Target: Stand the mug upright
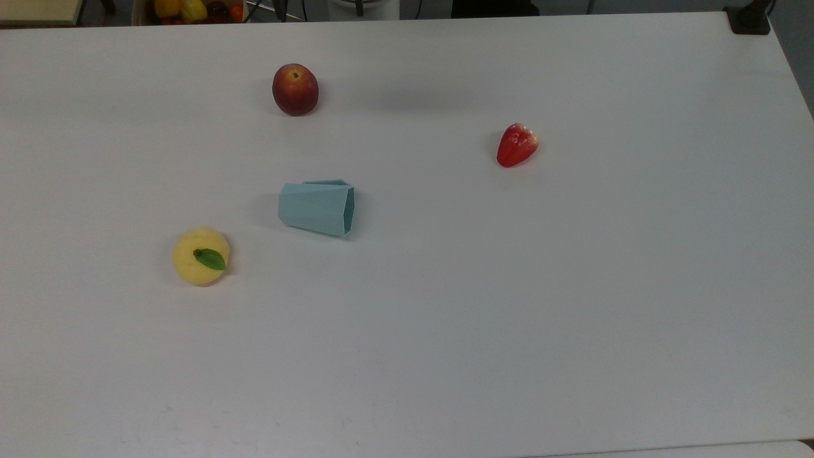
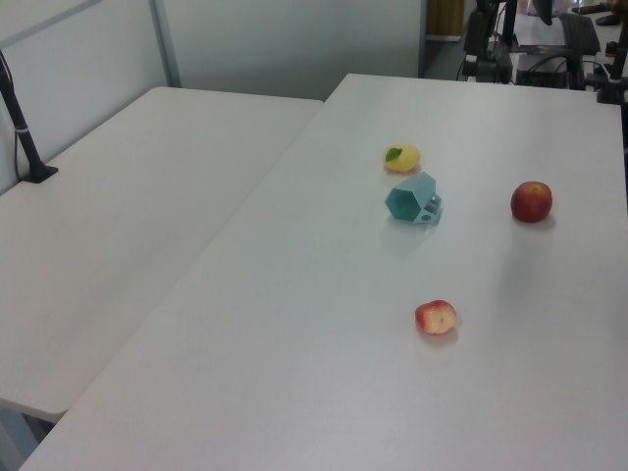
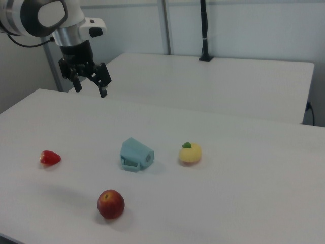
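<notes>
White arm, black pincer

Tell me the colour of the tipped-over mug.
Pale teal-blue all over; the mug shows best in the top view.

Pale teal-blue mug; dark red apple; bright red strawberry; yellow fruit with green leaf; white desk; black hand.

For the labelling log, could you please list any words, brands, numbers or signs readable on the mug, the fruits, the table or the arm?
None: no readable text.
Mug: plain teal, no print.
Apple, strawberry, yellow fruit: no stickers or marks.
Table: bare white.
Arm and gripper: no legible label.
</notes>
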